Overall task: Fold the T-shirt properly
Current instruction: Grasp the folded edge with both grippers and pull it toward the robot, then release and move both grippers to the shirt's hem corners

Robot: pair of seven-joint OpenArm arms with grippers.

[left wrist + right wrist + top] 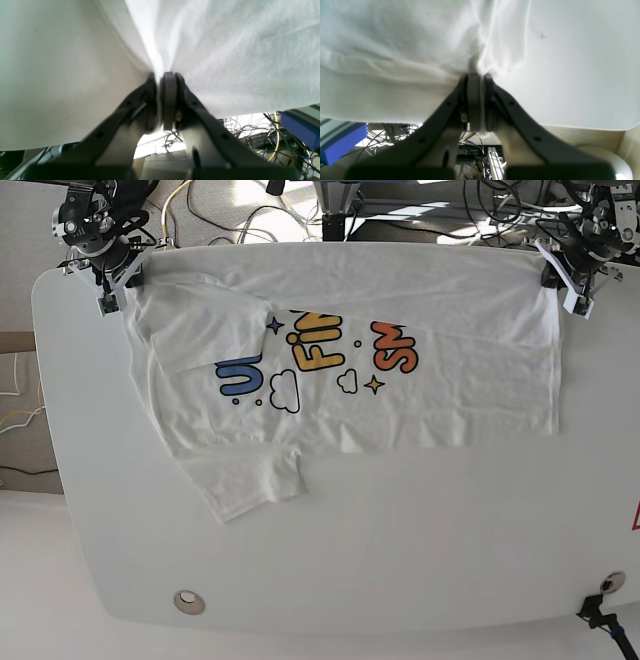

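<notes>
The white T-shirt (450,400) lies spread across the far half of the white table (350,560), and a fold cuts through its blue, yellow and orange print. One sleeve (245,480) sticks out toward the front left. At the shirt's far-right corner in the base view, my left gripper (560,280) is shut on the cloth. The left wrist view shows fabric (225,50) pinched between the fingertips of that gripper (160,76). My right gripper (115,280) is shut on the far-left corner. In the right wrist view, bunched cloth (395,50) runs into its closed tips (480,75).
Tangled cables (260,210) lie beyond the table's far edge. A blue block (300,127) sits below that edge and also shows in the right wrist view (340,145). A round grommet (187,602) is set in the table near the front left.
</notes>
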